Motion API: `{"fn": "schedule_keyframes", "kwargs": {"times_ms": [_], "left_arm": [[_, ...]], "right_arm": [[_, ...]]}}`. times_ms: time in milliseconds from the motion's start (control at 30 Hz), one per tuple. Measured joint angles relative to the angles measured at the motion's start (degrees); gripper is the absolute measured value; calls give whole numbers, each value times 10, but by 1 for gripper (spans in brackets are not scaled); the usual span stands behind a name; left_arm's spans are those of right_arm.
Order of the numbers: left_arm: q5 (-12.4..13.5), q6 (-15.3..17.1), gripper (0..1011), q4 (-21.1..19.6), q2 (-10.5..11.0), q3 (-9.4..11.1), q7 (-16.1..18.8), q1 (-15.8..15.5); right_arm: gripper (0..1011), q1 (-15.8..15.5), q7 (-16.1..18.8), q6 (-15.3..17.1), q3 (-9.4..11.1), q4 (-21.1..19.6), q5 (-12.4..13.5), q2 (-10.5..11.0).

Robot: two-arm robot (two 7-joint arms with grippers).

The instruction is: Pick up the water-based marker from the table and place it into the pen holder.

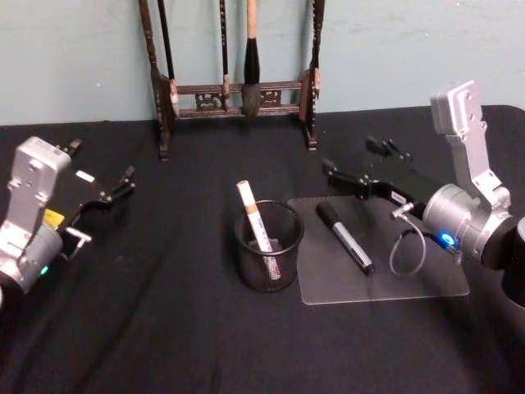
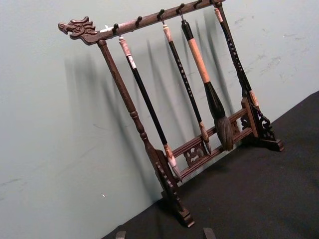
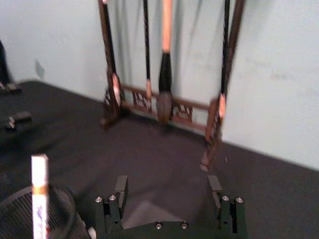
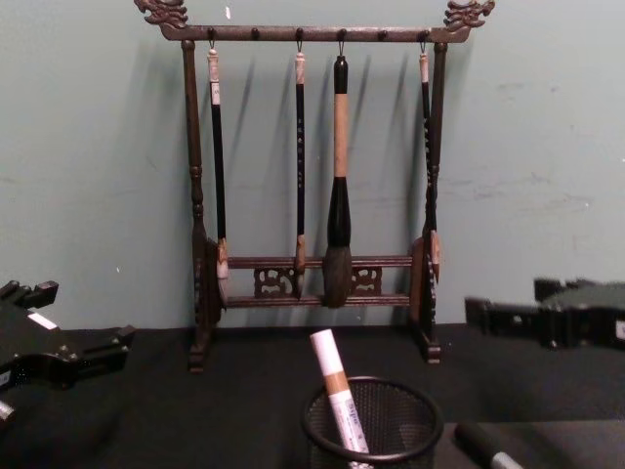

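The pen holder is a round black mesh cup in the middle of the table. A white marker with an orange band stands tilted inside it, its top above the rim. A black marker with a white label lies on a clear mat to the holder's right. My right gripper hovers open behind that mat with nothing between its fingers; its wrist view shows the gripper, the holder's rim and the white marker. My left gripper stays open at the far left.
A tall dark wooden brush rack with several hanging brushes stands at the back against the wall, also seen as the rack. The clear mat lies flat on the black cloth. Bare cloth stretches in front of the holder.
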Motion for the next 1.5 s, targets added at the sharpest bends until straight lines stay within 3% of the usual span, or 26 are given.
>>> {"fn": "schedule_keyframes", "kwargs": {"times_ms": [267, 667, 1500], "left_arm": [[0, 0, 1001, 0, 0, 0, 0, 0], [0, 0, 1001, 0, 0, 0, 0, 0], [0, 0, 1001, 0, 0, 0, 0, 0]], "right_arm": [[1002, 9, -6, 71, -14, 8, -30, 10], [1002, 33, 15, 132, -33, 42, -53, 2], [1002, 48, 46, 137, -50, 78, -82, -13]]}}
